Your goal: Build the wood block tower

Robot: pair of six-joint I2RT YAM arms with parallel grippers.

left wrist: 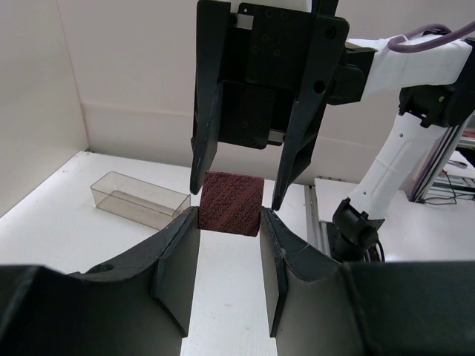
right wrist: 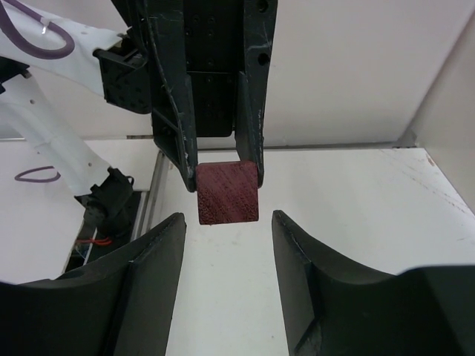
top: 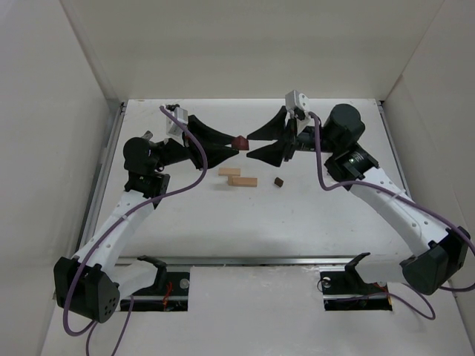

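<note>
1. Left wrist view is showing the left gripper (left wrist: 230,219) pinching the dark reddish-brown block (left wrist: 231,202) narrowly by two opposite flat faces, holding it in the air over the far part of the table (top: 223,230).
2. Facing it nose to nose, the right gripper (right wrist: 228,222) is standing partly open, its fingers flanking the block without touching it.
3. The block is looking small, stiff and light, its grained faces probably offering fair friction. A second grip is likely needing the little free length of those same faces.
4. Two tan bars (top: 236,176) are lying side by side on the table nearer the arms, with a small dark piece (top: 279,181) near them on the right.
5. A clear plastic box (left wrist: 137,199) is sitting well aside. Only the opposing fingers are crowding the block.
</note>
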